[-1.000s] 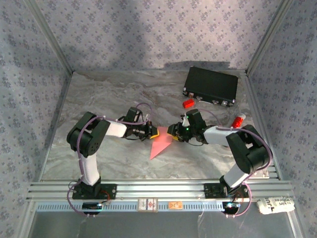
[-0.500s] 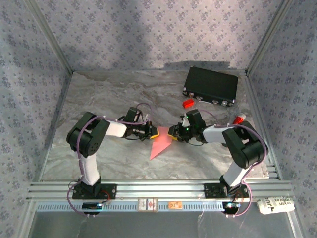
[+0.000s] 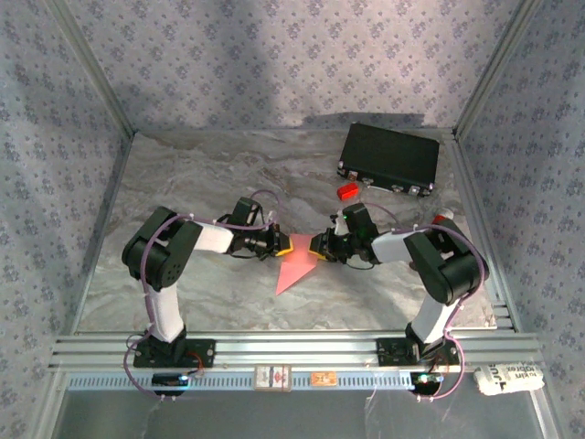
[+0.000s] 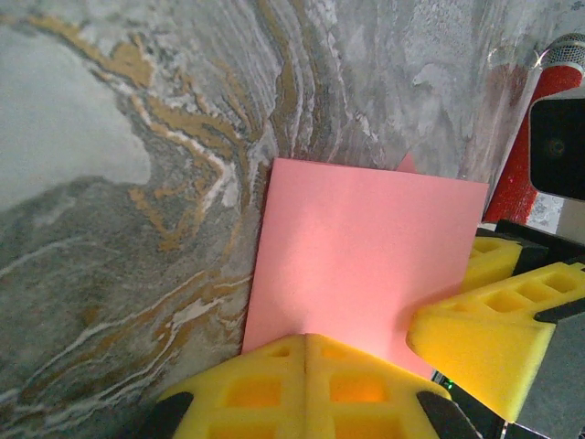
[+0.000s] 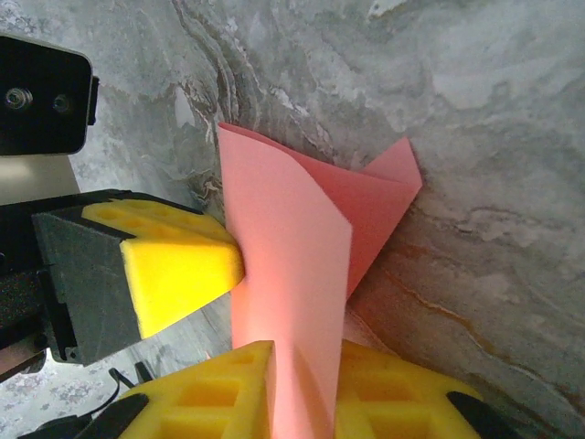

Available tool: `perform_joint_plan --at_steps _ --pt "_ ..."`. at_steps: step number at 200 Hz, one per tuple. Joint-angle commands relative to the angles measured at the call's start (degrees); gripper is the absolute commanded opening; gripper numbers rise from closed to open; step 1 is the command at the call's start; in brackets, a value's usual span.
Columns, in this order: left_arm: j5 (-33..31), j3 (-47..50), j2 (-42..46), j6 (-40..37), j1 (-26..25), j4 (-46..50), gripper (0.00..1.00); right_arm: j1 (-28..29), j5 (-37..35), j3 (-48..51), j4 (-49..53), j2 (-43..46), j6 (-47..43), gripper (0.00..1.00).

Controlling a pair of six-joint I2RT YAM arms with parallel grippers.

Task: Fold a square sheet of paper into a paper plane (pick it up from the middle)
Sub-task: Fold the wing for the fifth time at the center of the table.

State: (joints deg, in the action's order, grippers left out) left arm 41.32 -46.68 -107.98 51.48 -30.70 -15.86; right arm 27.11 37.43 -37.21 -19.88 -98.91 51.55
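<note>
**Top external view**
- Left gripper (image 3: 286, 244), centre of frame: clenched on the upper left edge of the thin salmon-pink square sheet of paper (image 3: 294, 272). No change over the last second.
- Right gripper (image 3: 315, 245), facing it just to the right: my jaws have narrowed onto the same sheet. The elbow behind them has swung in towards the frame's middle and now covers most of the red-and-white tube (image 3: 446, 219) at right.
- Sheet: partly folded, its point aimed at the lower centre, resting on the grey marbled table (image 3: 201, 174). It has not shifted.
- Flat black case (image 3: 388, 157), upper right, and small red block (image 3: 347, 191) just below it: both well apart from the sheet and untouched.

**Left wrist view**
- My yellow foam fingers (image 4: 265, 389), bottom edge: pressed together with the paper's near edge pinched between them.
- The other arm's yellow pads (image 4: 475, 329), lower right: on the sheet's right margin.

**Right wrist view**
- My yellow pads (image 5: 210, 389), bottom edge: one on each side of an upright flap of the paper with a gap still showing, so I read it as not yet grasped.
- A second layer peaks at upper right.

**Judgement**
- Only the left end is now held; once the right is too, a crease can be drawn next.
- No paper plane exists yet, and the folding is at an early stage.
</note>
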Motion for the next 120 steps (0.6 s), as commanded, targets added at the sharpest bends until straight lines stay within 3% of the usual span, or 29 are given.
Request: perform_joint_plan --at_steps 1,25,76,120 --pt "-1.74 0.83 1.00 -0.59 0.65 6.45 0.00 -0.40 1.37 -0.73 -1.32 -1.05 -1.12 0.17" --pt "-1.92 0.97 2.44 -0.55 0.62 6.54 0.04 -0.54 0.84 -0.27 -1.65 -0.74 -0.45 0.11" --pt "-5.89 -0.32 13.59 -4.92 0.34 13.11 0.34 -0.66 -4.36 1.48 -1.27 3.16 6.09 0.03" --pt "-15.34 -0.43 21.25 -18.54 -6.36 21.39 0.37 -0.62 -5.16 1.50 -3.77 4.96 13.95 0.02"
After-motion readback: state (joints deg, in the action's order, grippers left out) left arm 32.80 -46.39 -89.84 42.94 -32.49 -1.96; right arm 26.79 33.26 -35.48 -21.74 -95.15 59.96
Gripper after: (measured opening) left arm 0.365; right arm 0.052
